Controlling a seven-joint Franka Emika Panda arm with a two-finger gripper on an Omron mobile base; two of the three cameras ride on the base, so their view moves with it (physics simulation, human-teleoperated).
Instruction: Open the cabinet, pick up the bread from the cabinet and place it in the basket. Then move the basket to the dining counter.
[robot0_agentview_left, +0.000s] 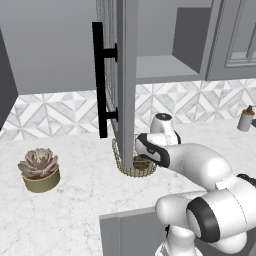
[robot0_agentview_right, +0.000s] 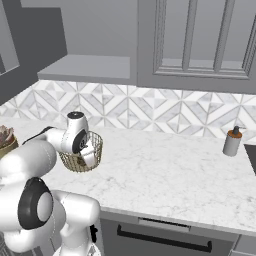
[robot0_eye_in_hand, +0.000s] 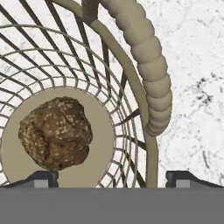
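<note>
Already in place, the small lumpy brown bread roll (robot0_eye_in_hand: 55, 132) lies on the solid tan base of the round golden-tan wire mesh basket (robot0_eye_in_hand: 131, 83), which stands on the white marble counter (robot0_agentview_left: 80, 200) under the grey glass-paned wall cabinet door (robot0_agentview_left: 120, 75), swung open with its long black bar handle (robot0_agentview_left: 99, 80) facing out. The robot's claw (robot0_eye_in_hand: 111, 177) hangs over the basket's rim, its two dark fingertips (robot0_eye_in_hand: 39, 178) spread wide: one stands inside the mesh above the base, the other outside over the marble, so the wall and rim lie between them. Nothing is clamped. The thick beaded handle (robot0_eye_in_hand: 153, 74) curves up just beside the outer tip. A pinkish succulent in a tan pot (robot0_agentview_left: 39, 170) sits well apart on the same counter.

Judging by its build, the basket should be light and fairly stiff, though thin wire may flex and slip between smooth pads. The rim at the wall, or the chunky handle, looks like the firmest hold. The roll lies loose and could tumble if the basket tips in transit.
</note>
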